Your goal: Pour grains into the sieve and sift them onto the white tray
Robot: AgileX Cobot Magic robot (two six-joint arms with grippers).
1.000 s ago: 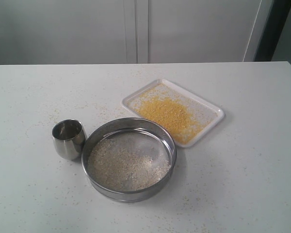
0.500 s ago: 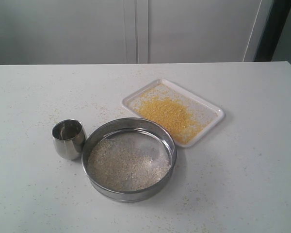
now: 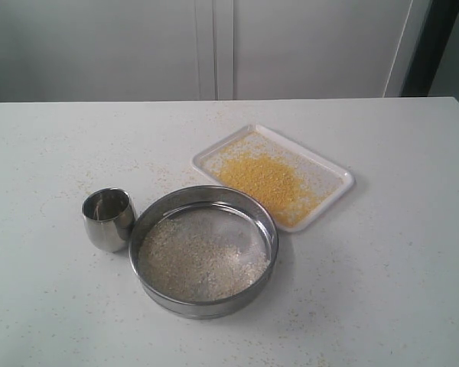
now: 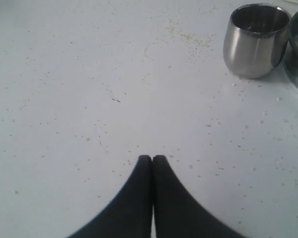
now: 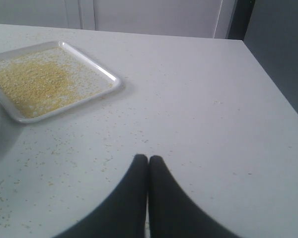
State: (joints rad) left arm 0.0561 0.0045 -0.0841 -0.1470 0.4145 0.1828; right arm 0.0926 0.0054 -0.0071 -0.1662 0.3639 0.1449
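The sieve (image 3: pixel 204 251) stands on the table near the front, with pale beige coarse grains (image 3: pixel 199 258) spread over its mesh. Behind it to the right lies the white tray (image 3: pixel 333 173), holding a heap of yellow-golden grains (image 3: pixel 266 180); the right wrist view shows this tray (image 5: pixel 105 75) too. Neither arm shows in the exterior view. My left gripper (image 4: pixel 152 157) is shut and empty above bare table, some way from the steel cup (image 4: pixel 256 39). My right gripper (image 5: pixel 148 157) is shut and empty over the table, apart from the tray.
A small steel cup (image 3: pixel 108 219) stands just left of the sieve, close to its rim. Stray specks are scattered over the white table (image 3: pixel 398 283). The table's right edge (image 5: pixel 275 84) runs beside a dark gap. White cabinet doors stand behind.
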